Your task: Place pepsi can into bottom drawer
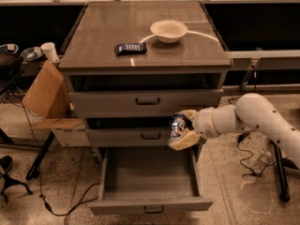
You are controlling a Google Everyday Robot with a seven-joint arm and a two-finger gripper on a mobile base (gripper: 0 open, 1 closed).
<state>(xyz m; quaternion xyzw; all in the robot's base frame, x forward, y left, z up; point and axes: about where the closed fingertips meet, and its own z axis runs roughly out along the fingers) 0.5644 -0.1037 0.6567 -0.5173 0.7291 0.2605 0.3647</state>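
Item: your small blue metal pepsi can (pixel 177 126), white and red markings, silver end, tilted. Held in the cream two-finger gripper (pixel 182 128), jaws clamped on it, before the middle drawer front, above the open grey bottom drawer (pixel 150 206).

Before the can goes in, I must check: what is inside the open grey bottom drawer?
Only the plain grey floor of the grey bottom drawer shows. The gripper, holding the small blue metal pepsi can, covers its rear right corner.
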